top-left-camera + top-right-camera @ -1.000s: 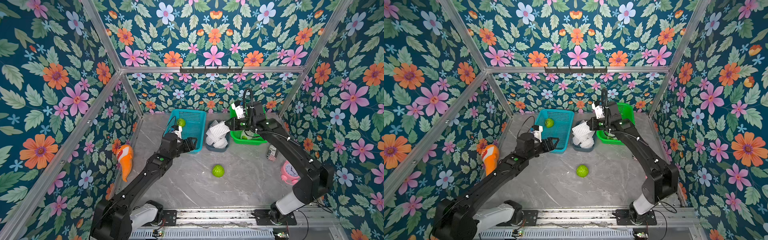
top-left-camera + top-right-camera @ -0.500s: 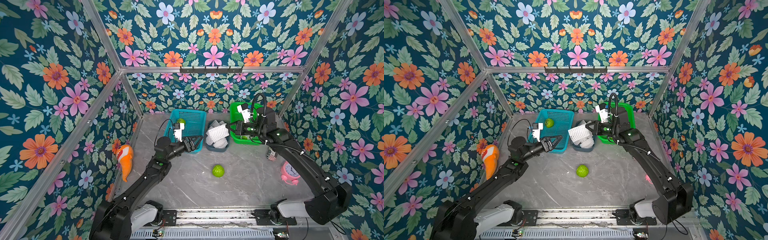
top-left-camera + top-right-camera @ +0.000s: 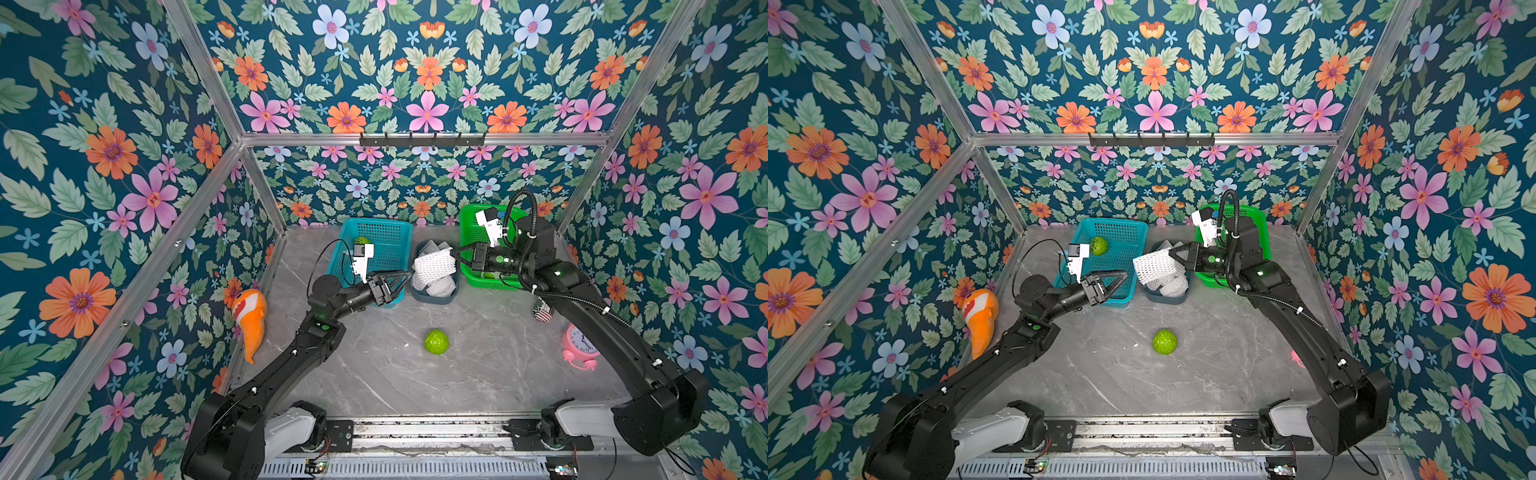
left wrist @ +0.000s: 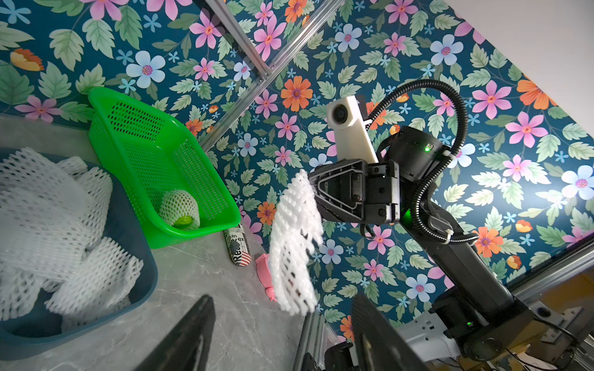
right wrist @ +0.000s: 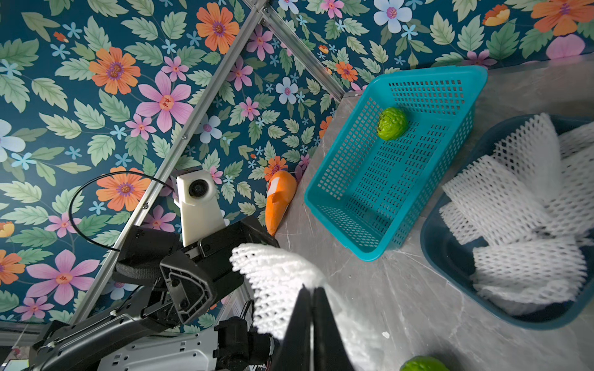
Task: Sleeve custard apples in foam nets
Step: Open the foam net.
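One bare custard apple (image 3: 436,342) (image 3: 1164,342) lies on the table in front of the baskets. Another (image 3: 362,241) (image 5: 392,123) sits in the teal basket (image 3: 386,232). A custard apple inside a net (image 4: 180,208) rests in the green basket (image 4: 128,106). My right gripper (image 3: 457,253) (image 5: 311,289) is shut on a white foam net (image 3: 434,264) (image 4: 294,244), which hangs in the air over the dark blue bin (image 3: 434,297) of foam nets. My left gripper (image 3: 401,278) (image 4: 283,302) is open, pointing at the hanging net from a short way off, with nothing between its fingers.
An orange clownfish toy (image 3: 251,316) lies against the left wall. A pink alarm clock (image 3: 579,345) and a printed can (image 3: 542,309) stand by the right wall. The three containers line the back of the table, under both grippers.
My right gripper has carried the foam net up from the bin and leftward. My left gripper has swung from the teal basket's front towards the net, its jaws slightly narrower.
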`<state>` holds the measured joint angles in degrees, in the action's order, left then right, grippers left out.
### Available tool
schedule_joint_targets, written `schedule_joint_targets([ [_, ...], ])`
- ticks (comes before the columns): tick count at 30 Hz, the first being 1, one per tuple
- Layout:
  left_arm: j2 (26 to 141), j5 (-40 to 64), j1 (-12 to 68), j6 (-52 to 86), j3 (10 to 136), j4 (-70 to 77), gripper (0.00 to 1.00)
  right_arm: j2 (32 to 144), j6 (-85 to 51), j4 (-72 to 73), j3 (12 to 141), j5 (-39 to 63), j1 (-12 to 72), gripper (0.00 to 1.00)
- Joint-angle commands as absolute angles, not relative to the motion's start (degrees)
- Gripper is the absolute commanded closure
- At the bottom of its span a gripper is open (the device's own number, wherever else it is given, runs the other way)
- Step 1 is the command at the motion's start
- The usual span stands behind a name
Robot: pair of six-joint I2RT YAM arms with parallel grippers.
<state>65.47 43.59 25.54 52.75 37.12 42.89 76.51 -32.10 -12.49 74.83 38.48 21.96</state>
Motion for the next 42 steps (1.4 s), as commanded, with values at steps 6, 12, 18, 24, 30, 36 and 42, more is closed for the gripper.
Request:
schedule_joint_targets([
  [6,66.87,44.47,26.54,52.30,38.42,44.78,0.40,75.93,-33.48,-9.12,73.93,40.59,22.24,1.00],
  [12,67.67,44.73,26.90,52.06,39.25,44.48,0.47,75.97,-33.56,-8.55,73.72,41.49,22.67,1.00],
  [18,68.16,44.97,27.08,51.94,39.22,44.48,0.57,75.91,-33.93,-8.00,73.81,41.84,22.85,1.00],
  [24,67.94,45.00,27.07,52.24,39.11,44.96,0.65,75.89,-34.52,-7.10,73.91,42.54,22.85,1.00],
  [30,67.15,44.47,27.07,52.62,38.28,45.50,0.76,75.74,-34.45,-6.99,73.66,42.69,22.85,1.00],
  [36,67.80,45.64,27.16,53.74,38.76,47.93,0.73,75.70,-36.00,-4.99,72.57,44.56,22.96,1.00],
  [42,68.06,45.83,27.20,54.20,38.68,48.93,0.82,75.35,-36.21,-4.29,71.96,44.60,23.01,1.00],
])
